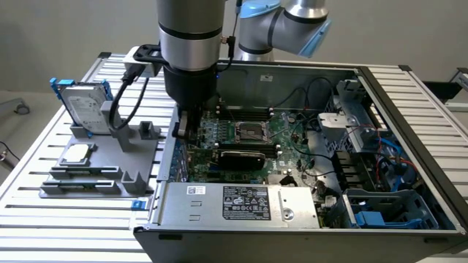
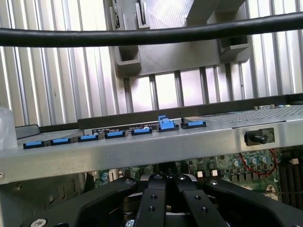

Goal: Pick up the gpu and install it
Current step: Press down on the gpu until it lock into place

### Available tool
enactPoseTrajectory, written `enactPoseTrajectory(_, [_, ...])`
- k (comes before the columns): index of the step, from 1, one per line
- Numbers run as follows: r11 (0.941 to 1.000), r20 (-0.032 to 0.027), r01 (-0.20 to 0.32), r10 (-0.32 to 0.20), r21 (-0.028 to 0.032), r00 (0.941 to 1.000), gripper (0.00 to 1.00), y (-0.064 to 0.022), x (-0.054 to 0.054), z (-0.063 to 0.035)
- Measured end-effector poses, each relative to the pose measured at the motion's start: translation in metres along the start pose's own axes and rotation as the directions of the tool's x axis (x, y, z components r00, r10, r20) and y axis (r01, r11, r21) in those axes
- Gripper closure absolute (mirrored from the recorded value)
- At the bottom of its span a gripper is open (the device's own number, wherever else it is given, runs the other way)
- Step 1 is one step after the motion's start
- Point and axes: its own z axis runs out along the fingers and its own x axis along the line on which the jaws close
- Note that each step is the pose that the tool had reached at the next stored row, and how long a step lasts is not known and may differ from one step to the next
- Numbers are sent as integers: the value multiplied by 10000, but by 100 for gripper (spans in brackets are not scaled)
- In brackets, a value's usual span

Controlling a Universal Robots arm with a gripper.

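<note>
— Where's the gpu (image 1: 242,159) now?

— Down inside the open computer case (image 1: 409,109), lying across the motherboard (image 1: 252,131), black cover up. To me it looks seated, or very nearly.

— And the gripper (image 1: 181,131)?

— Low at the case wall on the exterior view's left, beside the card rather than on it. In the wrist view the fingers (image 2: 158,201) are pressed together with nothing between them.

— So what's left?

— Little, I'd judge. The grey holder (image 1: 109,164) on the desk (image 1: 44,230) carries a hard drive (image 1: 84,107), no card.
</note>
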Motion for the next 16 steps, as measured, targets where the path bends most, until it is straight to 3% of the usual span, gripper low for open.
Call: enactPoseTrajectory(16, [10000, 16, -2, 2, -83, 10000, 89, 2, -8, -20])
